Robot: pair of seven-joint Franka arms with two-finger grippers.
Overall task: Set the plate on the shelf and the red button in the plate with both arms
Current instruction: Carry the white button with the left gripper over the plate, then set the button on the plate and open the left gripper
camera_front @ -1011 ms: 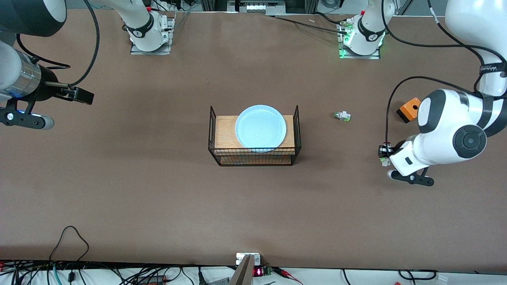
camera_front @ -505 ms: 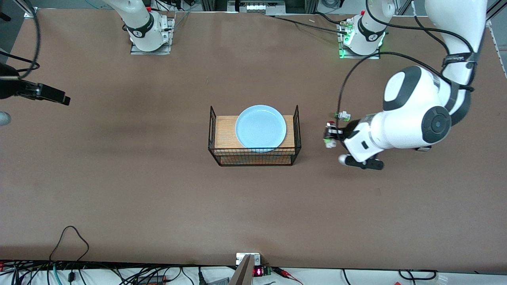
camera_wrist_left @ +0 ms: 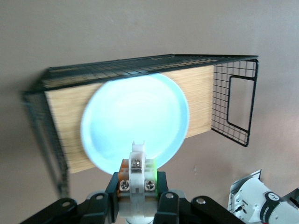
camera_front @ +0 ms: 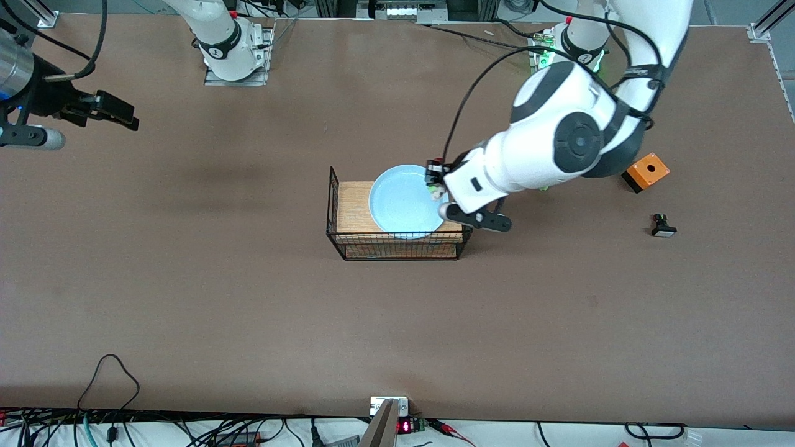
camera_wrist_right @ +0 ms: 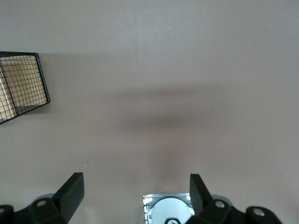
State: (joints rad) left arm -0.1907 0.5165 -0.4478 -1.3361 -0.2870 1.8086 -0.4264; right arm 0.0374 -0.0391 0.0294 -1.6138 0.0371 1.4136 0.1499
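Wire rack (camera_front: 399, 243) sits mid-tabletop (camera_front: 248, 310), its wooden shelf carrying the plate (camera_front: 404, 202). My left claw (camera_front: 436, 184) hangs over the plate's edge, clenched on the red button (camera_wrist_left: 137, 173). My right claw (camera_wrist_right: 135, 193) waits released above bare tabletop toward its own end.

Left arm: reaches from its base in toward the table's middle, elbow bent, forearm angled down. Left gripper (camera_front: 436, 184) hangs in the air, fingers (camera_wrist_left: 164, 199) clamped on a small white switch body, seen from its terminal side.

Right arm: waits, drawn back at its own end of the table. Right gripper (camera_front: 118, 115) pointing down, aloft, fingers (camera_wrist_right: 72, 191) spread wide, nothing between them.
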